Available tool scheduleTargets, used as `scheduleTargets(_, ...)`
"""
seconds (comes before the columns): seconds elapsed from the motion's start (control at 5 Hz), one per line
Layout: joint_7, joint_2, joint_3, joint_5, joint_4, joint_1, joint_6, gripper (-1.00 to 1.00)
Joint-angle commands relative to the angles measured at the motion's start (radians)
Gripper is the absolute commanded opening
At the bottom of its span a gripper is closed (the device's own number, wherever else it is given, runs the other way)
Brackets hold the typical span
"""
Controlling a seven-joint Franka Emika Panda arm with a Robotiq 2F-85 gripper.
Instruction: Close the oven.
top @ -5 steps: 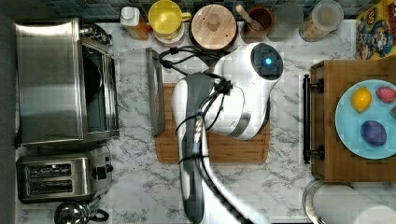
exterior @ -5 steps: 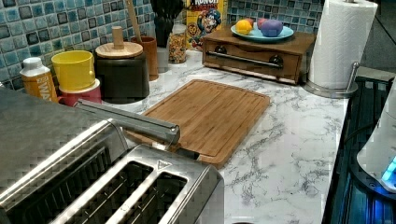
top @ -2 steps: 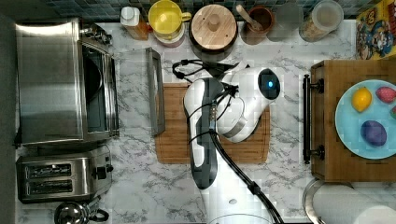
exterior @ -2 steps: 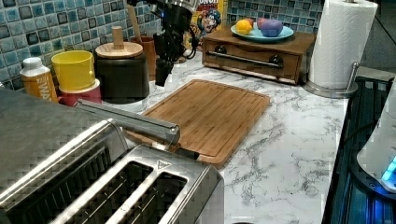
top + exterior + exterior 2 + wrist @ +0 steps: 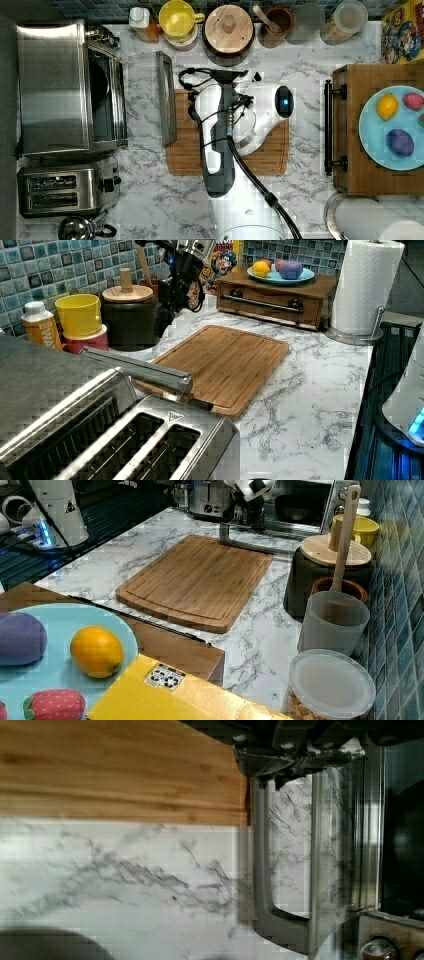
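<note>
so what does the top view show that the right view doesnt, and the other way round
Only the top view shows the oven's steel roof, the kettle by the two-slot toaster, and the paper towel roll.

Both views show the dark pan inside the oven and the control knobs on its front.

Both show the open drop-down door, its bar handle, the cutting board, the blue plate with the lemon, and the yellow cup.

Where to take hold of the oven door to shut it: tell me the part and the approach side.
Take the bar handle along the free edge of the oven door, which lies flat and open. Come from the cutting board side, get under the bar and lift; being farthest from the hinge, it probably swings easiest.
</note>
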State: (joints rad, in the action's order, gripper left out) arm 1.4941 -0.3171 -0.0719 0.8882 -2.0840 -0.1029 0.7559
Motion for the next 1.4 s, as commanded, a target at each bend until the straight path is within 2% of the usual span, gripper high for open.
scheduleTargets(0.2, 0.080, -0.101, -0.071, 0.058, 0.146, -0.003, 0.048, -1.00)
scheduleTargets(0.6, 0.086, -0.090, -0.137, 0.114, 0.150, -0.048, 0.015, -1.00)
scheduleTargets(0.8, -0.005, -0.101, -0.122, 0.053, 0.177, -0.013, -0.017, -1.00)
scheduleTargets(1.2, -0.118, -0.206, -0.118, -0.026, 0.279, 0.025, -0.156, -1.00)
scheduleTargets(1.4, -0.134, -0.204, -0.127, -0.040, 0.274, 0.046, -0.148, -1.00)
